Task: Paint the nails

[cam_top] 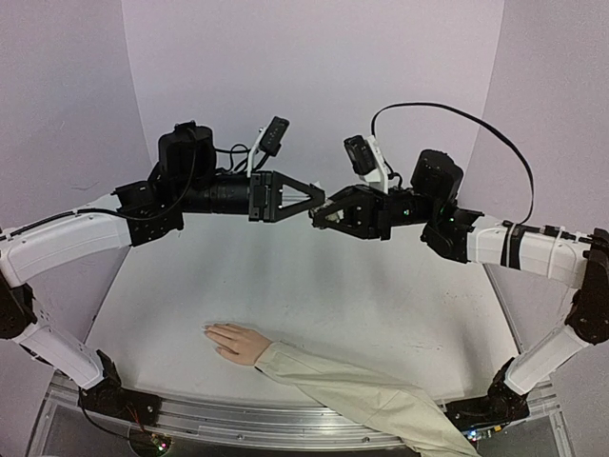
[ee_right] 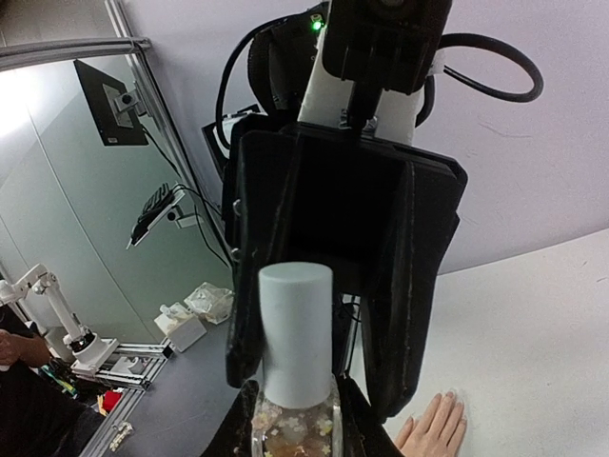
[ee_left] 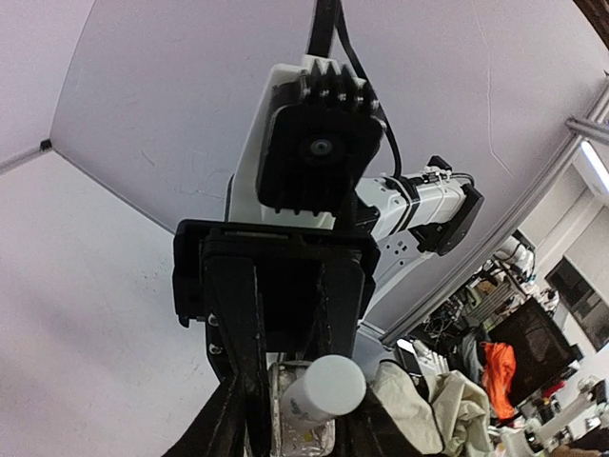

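Right black two-finger gripper (cam_top: pixel 328 217): raised mid-air, clamped on small clear glass bottle (ee_right: pixel 293 428). Left black two-finger gripper (cam_top: pixel 309 198): tip to tip with it, jaws part-parted astride the bottle's white cylindrical cap (ee_right: pixel 297 328), with a gap on one side. White table (cam_top: pixel 314 295): bears beige fabric sleeve (cam_top: pixel 352 395) and pale flesh-coloured mannequin hand (cam_top: pixel 238 343), well below both grippers, long axis left-right. Nails (cam_top: pixel 209 330): tiny, on fingertips pointing leftward; left arm judged nearer.

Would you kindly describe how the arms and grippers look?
The left arm and right arm have white links and black joints. The left gripper and right gripper are black, tapering to the tips. A black cable loops over the right arm.
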Controlling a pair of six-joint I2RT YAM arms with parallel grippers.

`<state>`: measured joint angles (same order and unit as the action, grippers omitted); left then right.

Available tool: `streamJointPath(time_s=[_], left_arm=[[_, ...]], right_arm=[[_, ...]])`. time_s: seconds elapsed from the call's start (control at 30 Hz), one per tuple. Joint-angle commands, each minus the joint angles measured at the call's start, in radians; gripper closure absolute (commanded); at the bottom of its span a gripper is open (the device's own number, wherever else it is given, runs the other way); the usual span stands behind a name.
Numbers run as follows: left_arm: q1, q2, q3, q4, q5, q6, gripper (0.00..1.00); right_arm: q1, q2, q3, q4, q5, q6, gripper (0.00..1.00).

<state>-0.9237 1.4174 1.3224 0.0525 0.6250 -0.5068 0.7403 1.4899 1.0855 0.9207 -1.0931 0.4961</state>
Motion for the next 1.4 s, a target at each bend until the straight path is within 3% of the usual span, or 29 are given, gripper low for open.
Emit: streamJointPath(time_s=[0.0,0.17,0.33,0.4,0.5,0.53,0.63,0.7,0.9,1.03,1.17,1.37], left_arm=[[-0.006,0.005,0.066,0.054,-0.003,0.000,0.72],[-0.018,-0.010,0.044,0.053,-0.089,0.021,0.91],[-0.021,-0.010,0.015,0.044,-0.221,0.004,1.00],[-0.023,-0.007,0.002,0.033,-0.284,-0.013,1.00],[-0.027,0.000,-0.017,0.007,-0.390,-0.049,1.00],[-0.028,0.006,-0.019,-0.006,-0.423,-0.059,1.00],[-0.030,0.027,-0.012,-0.041,-0.474,-0.084,1.00],[-0.031,0.044,0.000,-0.065,-0.481,-0.096,1.00],[-0.030,0.035,0.011,-0.088,-0.466,-0.100,1.00],[-0.029,0.014,0.018,-0.085,-0.405,-0.075,0.82],[-0.024,-0.018,0.021,-0.084,-0.321,-0.040,0.49],[-0.012,-0.070,0.015,-0.068,-0.191,0.018,0.34]], right_arm=[[-0.002,-0.010,0.026,0.085,-0.031,0.000,1.00],[-0.002,-0.024,0.029,-0.039,0.086,-0.117,1.00],[-0.001,-0.020,0.042,-0.221,0.393,-0.269,1.00],[0.048,-0.033,0.035,-0.279,0.704,-0.331,1.00],[0.219,-0.020,0.027,-0.287,1.563,-0.515,1.00],[0.249,-0.001,0.029,-0.256,1.738,-0.553,1.00],[0.273,0.036,0.045,-0.199,1.896,-0.616,1.00],[0.275,0.057,0.065,-0.199,1.861,-0.630,1.00],[0.249,0.000,0.020,-0.195,1.388,-0.578,1.00],[0.202,-0.032,0.014,-0.238,1.100,-0.541,1.00],[0.130,-0.055,0.029,-0.301,0.747,-0.475,1.00],[0.052,-0.069,0.049,-0.306,0.236,-0.342,1.00]])
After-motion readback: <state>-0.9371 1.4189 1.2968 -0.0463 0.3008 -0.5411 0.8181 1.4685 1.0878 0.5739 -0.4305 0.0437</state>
